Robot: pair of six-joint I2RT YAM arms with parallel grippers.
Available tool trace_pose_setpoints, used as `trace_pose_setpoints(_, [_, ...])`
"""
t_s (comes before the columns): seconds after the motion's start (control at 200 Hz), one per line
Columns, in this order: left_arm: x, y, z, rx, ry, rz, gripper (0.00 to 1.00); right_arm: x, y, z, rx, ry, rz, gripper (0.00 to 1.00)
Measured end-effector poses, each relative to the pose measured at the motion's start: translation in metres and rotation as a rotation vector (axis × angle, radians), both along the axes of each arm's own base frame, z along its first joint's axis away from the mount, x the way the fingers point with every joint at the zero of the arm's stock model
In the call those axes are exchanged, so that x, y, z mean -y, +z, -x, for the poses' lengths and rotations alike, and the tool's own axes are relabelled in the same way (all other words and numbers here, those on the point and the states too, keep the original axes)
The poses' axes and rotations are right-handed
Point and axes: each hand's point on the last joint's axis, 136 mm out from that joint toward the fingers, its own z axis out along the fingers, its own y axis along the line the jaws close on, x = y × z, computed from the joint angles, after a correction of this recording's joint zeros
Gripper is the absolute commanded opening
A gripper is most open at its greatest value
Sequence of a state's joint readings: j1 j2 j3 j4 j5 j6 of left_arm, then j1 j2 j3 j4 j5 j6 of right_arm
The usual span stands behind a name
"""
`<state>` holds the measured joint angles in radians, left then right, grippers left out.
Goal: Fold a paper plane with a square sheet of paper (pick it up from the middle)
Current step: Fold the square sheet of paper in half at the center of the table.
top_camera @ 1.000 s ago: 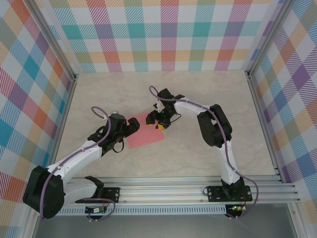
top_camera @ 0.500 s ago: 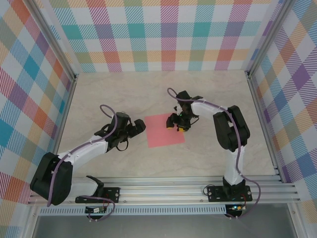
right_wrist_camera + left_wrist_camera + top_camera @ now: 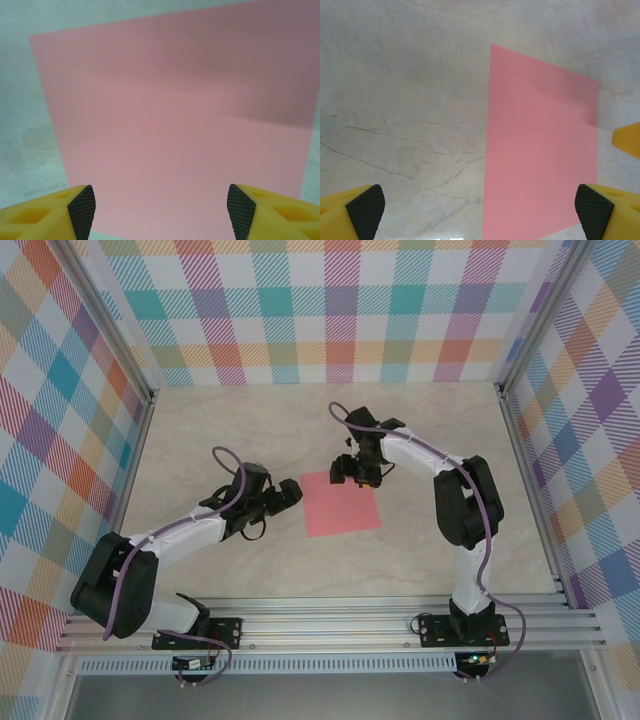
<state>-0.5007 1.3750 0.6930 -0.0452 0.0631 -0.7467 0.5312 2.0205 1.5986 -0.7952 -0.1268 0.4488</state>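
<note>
The square sheet of paper [image 3: 341, 504] lies flat and unfolded on the table, salmon-pink, also seen in the left wrist view [image 3: 540, 150] and the right wrist view [image 3: 175, 120]. My left gripper [image 3: 290, 490] stands open just off the sheet's left edge, touching nothing; its fingers [image 3: 365, 210] straddle bare table and the paper's edge. My right gripper [image 3: 352, 471] hovers open over the sheet's far edge, with its fingertips [image 3: 82, 205] spread wide above the paper and nothing between them.
The marble-look table top [image 3: 250, 430] is walled by checked panels [image 3: 330, 310] at the back and sides. An aluminium rail [image 3: 330, 625] runs along the near edge with both arm bases.
The sheet has slid right and now lies square and flat. My right gripper has let go, opened wider and drawn back to the far edge. My left gripper followed to the right.
</note>
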Motion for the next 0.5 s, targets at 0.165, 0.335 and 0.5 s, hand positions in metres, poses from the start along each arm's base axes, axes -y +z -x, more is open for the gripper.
trace_pose_setpoints(0.165, [0.002, 0.002, 0.000, 0.001, -0.006, 0.006, 1.00, 0.003, -0.016, -0.001, -0.036, -0.038, 0.030, 0.72])
trace_pose_setpoints(0.335, [0.004, 0.004, -0.001, 0.004, -0.013, 0.011, 1.00, 0.011, -0.040, 0.011, -0.113, -0.117, 0.055, 0.71])
trace_pose_setpoints(0.5, [0.005, 0.004, 0.000, 0.003, -0.018, 0.015, 1.00, 0.017, -0.048, 0.019, -0.146, -0.200, 0.058, 0.70])
